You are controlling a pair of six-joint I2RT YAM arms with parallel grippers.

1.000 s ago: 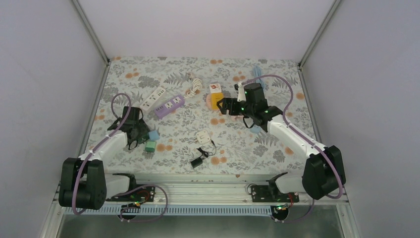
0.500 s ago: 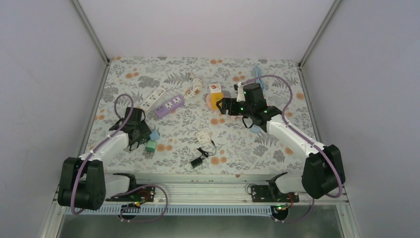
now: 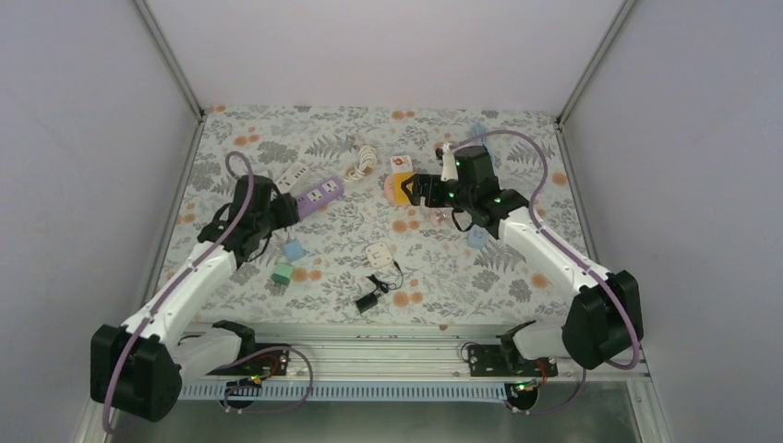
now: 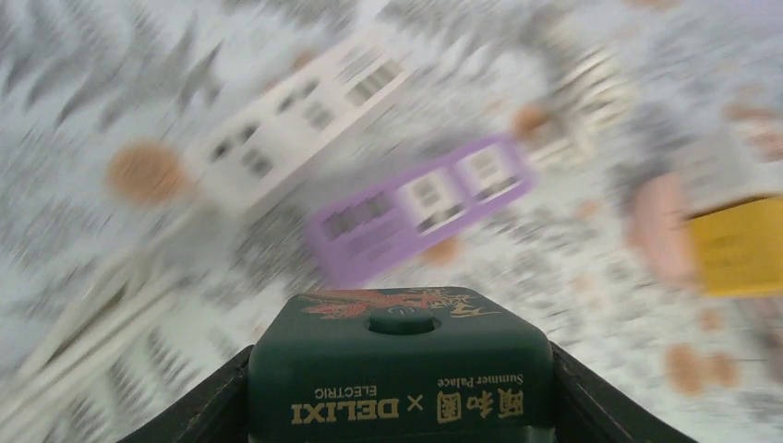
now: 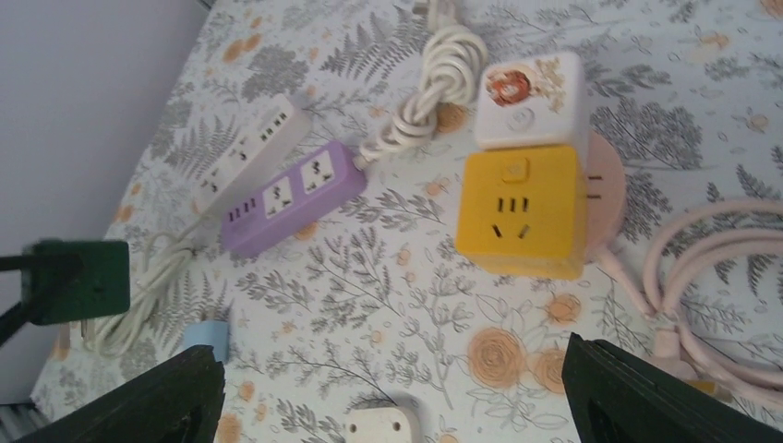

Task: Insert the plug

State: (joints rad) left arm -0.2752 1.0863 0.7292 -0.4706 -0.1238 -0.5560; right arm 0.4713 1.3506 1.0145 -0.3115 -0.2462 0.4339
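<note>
My left gripper point(image 3: 280, 210) point(image 4: 400, 406) is shut on a dark green cube plug point(image 4: 400, 369) point(image 5: 76, 280) with gold lettering and a round button on top; its pins are hidden. It hangs above the table just short of the purple power strip point(image 3: 316, 197) point(image 4: 420, 208) point(image 5: 291, 197). This wrist view is motion-blurred. My right gripper point(image 3: 417, 191) point(image 5: 392, 406) stands open and empty, hovering beside the yellow cube socket point(image 3: 403, 187) point(image 5: 522, 210).
A white power strip point(image 3: 286, 182) point(image 5: 245, 152) lies behind the purple one, its coiled cable point(image 5: 434, 78) nearby. A white cube point(image 5: 529, 100) sits beside a pink disc. Blue cube point(image 3: 293, 250), green cube point(image 3: 281, 273), white adapter point(image 3: 378, 255), black charger point(image 3: 369, 300) and pink cable point(image 5: 711, 277) lie around.
My left arm has swung up and away from the blue and green cubes toward the purple strip, carrying the dark green cube. The right gripper shifted slightly toward the yellow cube.
</note>
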